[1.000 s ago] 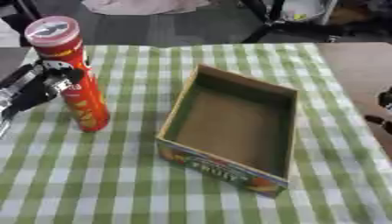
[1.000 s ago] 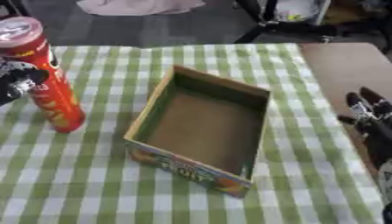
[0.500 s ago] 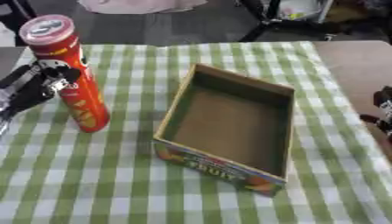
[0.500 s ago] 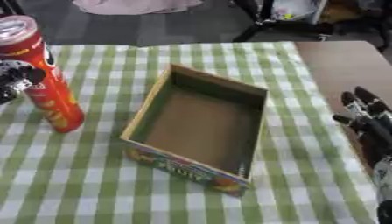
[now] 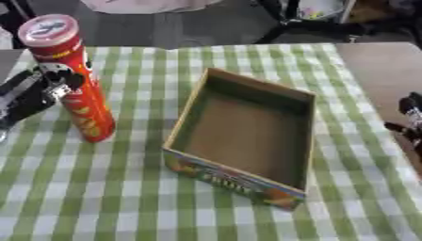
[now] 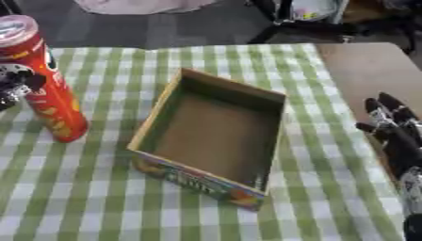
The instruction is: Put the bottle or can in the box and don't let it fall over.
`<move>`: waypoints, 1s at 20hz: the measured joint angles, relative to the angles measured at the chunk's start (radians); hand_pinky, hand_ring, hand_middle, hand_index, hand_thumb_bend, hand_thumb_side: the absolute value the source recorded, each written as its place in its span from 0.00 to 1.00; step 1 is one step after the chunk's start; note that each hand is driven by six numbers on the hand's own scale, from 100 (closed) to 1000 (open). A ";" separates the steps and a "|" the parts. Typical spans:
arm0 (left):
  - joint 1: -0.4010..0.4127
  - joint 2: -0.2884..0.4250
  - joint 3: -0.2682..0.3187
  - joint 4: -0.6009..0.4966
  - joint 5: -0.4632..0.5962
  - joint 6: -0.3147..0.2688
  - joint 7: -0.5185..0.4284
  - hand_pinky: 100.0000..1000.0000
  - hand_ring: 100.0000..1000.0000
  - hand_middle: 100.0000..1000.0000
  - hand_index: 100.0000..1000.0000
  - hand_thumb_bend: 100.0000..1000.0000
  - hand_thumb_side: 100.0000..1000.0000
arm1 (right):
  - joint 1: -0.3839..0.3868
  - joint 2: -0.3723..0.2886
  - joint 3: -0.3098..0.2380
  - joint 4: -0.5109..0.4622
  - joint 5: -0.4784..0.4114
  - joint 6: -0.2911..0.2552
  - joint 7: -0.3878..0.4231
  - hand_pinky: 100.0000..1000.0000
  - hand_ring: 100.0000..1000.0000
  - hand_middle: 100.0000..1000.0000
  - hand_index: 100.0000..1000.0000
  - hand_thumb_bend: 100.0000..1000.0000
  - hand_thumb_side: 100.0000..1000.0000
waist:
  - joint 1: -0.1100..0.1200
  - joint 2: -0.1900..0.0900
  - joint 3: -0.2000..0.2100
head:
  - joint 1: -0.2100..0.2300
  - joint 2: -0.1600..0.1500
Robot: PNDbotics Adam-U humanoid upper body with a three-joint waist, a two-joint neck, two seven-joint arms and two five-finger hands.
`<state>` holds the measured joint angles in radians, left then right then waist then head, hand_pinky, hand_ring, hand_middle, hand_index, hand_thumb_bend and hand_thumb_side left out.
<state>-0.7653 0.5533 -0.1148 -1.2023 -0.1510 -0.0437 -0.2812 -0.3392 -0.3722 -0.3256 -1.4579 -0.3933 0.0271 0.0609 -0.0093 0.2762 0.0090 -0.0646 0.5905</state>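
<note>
Left hand (image 5: pixel 37 92) rests open against the upper part of the tall red can (image 5: pixel 72 77), which stands upright on the checked tablecloth (image 5: pixel 124 197), left of the open cardboard box (image 5: pixel 247 136) and apart from it. Right hand (image 6: pixel 394 134) rests right of the box, fingers straight.

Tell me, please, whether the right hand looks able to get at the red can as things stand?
Probably not easily. The right hand rests open at the table's right edge, while the red can stands upright at the far left with the cardboard box between them. The left hand is already against the can.
</note>
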 measured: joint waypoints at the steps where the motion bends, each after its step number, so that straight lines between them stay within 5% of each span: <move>1: 0.000 -0.002 0.000 0.000 -0.008 0.002 -0.001 1.00 0.84 1.00 0.92 0.54 0.80 | 0.000 0.001 0.000 0.000 0.000 0.000 0.000 0.67 1.00 1.00 0.89 0.23 0.23 | 0.000 0.000 0.000 | 0.000 0.000; 9: -0.011 -0.007 -0.005 0.017 -0.046 0.017 -0.033 1.00 0.85 1.00 0.97 0.52 0.80 | -0.002 0.007 0.000 0.000 0.000 0.001 0.001 0.67 1.00 1.00 0.89 0.23 0.23 | 0.000 0.003 -0.001 | -0.006 0.000; 20: -0.026 -0.018 -0.005 0.031 -0.044 0.017 -0.015 1.00 0.78 0.97 0.87 0.54 0.80 | -0.003 0.008 0.000 0.000 0.000 0.006 0.001 0.67 1.00 1.00 0.89 0.22 0.23 | -0.003 0.007 -0.004 | -0.008 0.000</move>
<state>-0.7914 0.5357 -0.1198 -1.1714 -0.1946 -0.0265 -0.2957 -0.3421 -0.3644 -0.3256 -1.4575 -0.3933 0.0330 0.0618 -0.0121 0.2836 0.0054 -0.0727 0.5908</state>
